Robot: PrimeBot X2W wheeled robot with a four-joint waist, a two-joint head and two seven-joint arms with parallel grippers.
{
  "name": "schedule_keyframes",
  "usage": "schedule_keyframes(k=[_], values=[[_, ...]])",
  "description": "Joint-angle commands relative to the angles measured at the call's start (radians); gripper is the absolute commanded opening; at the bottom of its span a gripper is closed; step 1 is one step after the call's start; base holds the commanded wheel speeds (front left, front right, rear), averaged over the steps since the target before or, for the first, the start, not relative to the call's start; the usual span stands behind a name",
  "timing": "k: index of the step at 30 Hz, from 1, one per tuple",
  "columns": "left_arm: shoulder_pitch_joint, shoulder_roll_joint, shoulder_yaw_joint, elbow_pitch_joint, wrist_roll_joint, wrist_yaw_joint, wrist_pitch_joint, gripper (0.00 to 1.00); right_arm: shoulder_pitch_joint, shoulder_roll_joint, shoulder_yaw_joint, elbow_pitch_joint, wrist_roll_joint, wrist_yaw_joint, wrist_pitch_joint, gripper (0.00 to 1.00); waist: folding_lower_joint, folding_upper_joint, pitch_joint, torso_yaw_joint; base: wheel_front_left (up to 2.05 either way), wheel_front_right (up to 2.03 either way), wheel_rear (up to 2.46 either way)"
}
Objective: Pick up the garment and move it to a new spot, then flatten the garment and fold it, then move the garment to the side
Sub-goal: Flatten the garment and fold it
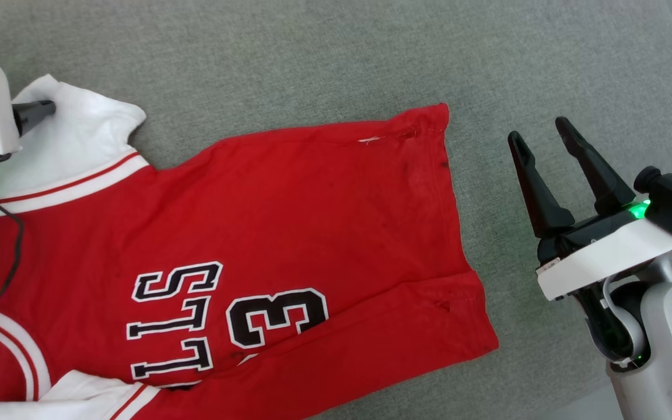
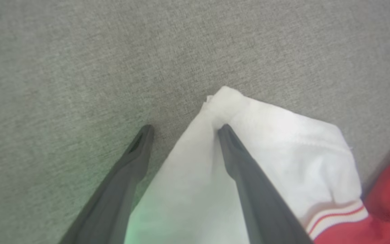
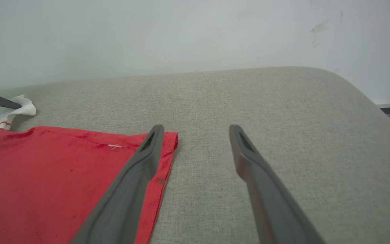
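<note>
The garment (image 1: 312,221), a red jersey with white sleeves and black lettering facing up, lies spread on the grey cushion. My left gripper (image 1: 44,109) is at the far left over a white sleeve. In the left wrist view this gripper (image 2: 185,130) is open, with the sleeve (image 2: 283,145) lying under and between its fingers; one fingertip (image 2: 225,130) rests on the cloth. My right gripper (image 1: 543,137) hovers open just right of the jersey's hem. In the right wrist view that gripper (image 3: 196,128) holds nothing, and the hem corner (image 3: 169,142) lies by its left finger.
A grey upholstered surface (image 1: 336,52) carries everything. Its rounded far edge (image 3: 333,73) meets a pale wall (image 3: 181,34). A black cable (image 1: 15,245) hangs over the jersey at the left. Bare cushion stretches to the right of the hem.
</note>
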Motion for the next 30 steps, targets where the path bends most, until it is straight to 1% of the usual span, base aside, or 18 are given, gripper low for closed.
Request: schedule_keyframes(k=[1,2,3,4,5,6,10,13,16,21,24,28,30], values=[[0.021,-0.002,-0.013,0.017,0.004,0.008,0.016,1.00,-0.012,0.004,0.004,0.006,0.009,0.000,-0.003,1.00,-0.0001,-0.0001,0.019,-0.017,0.00,0.00,0.00],[0.030,0.003,-0.020,0.024,0.005,0.016,0.035,1.00,-0.014,0.003,0.006,0.010,0.015,0.000,-0.008,1.00,-0.0001,-0.0001,0.024,-0.020,0.00,0.00,0.00],[0.045,0.001,-0.027,0.036,-0.003,0.025,0.058,0.89,-0.016,0.002,0.008,0.017,0.022,0.000,-0.008,1.00,-0.0001,-0.0001,0.027,-0.022,0.00,0.00,0.00],[0.060,-0.005,-0.029,0.043,-0.013,0.031,0.074,0.46,-0.015,0.003,0.008,0.025,0.033,0.000,-0.003,1.00,-0.0001,-0.0001,0.028,-0.024,0.00,0.00,0.00],[0.071,-0.014,-0.027,0.043,-0.023,0.037,0.079,0.15,-0.018,0.002,0.007,0.029,0.038,0.000,-0.005,1.00,-0.0001,-0.0001,0.030,-0.025,0.00,0.00,0.00],[0.082,-0.023,-0.025,0.042,-0.029,0.041,0.077,0.00,-0.021,-0.002,0.007,0.034,0.050,0.000,0.000,1.00,-0.0001,-0.0001,0.030,-0.025,0.00,0.00,0.00],[0.101,-0.046,-0.022,0.034,-0.038,0.052,0.050,0.00,-0.040,-0.026,0.019,0.054,0.120,0.000,0.057,1.00,-0.0001,-0.0001,0.019,-0.013,0.00,0.00,0.00],[0.083,-0.058,-0.014,0.028,-0.032,0.051,0.013,0.00,-0.071,-0.049,0.023,0.083,0.178,0.000,0.140,1.00,-0.0001,-0.0001,0.003,0.008,0.00,0.00,0.00],[0.042,-0.069,-0.012,0.023,-0.020,0.045,-0.015,0.00,-0.124,-0.074,0.028,0.126,0.237,0.000,0.268,1.00,-0.0001,-0.0001,-0.009,0.037,0.00,0.00,0.00],[-0.044,-0.109,-0.013,-0.020,-0.007,0.028,-0.064,0.00,-0.224,-0.117,0.039,0.201,0.327,0.000,0.524,1.00,-0.0001,-0.0001,-0.012,0.107,0.00,0.00,0.00],[-0.078,-0.134,-0.020,-0.048,0.000,0.016,-0.083,0.00,-0.281,-0.128,0.034,0.237,0.344,0.000,0.649,1.00,-0.0001,-0.0001,0.000,0.147,0.00,0.00,0.00],[-0.111,-0.157,-0.035,-0.090,0.012,0.002,-0.101,0.00,-0.346,-0.132,0.025,0.288,0.325,0.000,0.750,1.00,-0.0001,-0.0001,0.021,0.193,0.00,0.00,0.00],[-0.116,-0.163,-0.041,-0.105,0.018,-0.003,-0.107,0.00,-0.372,-0.123,0.024,0.324,0.318,0.000,0.791,1.00,-0.0001,-0.0001,0.029,0.210,0.00,0.00,0.00]])
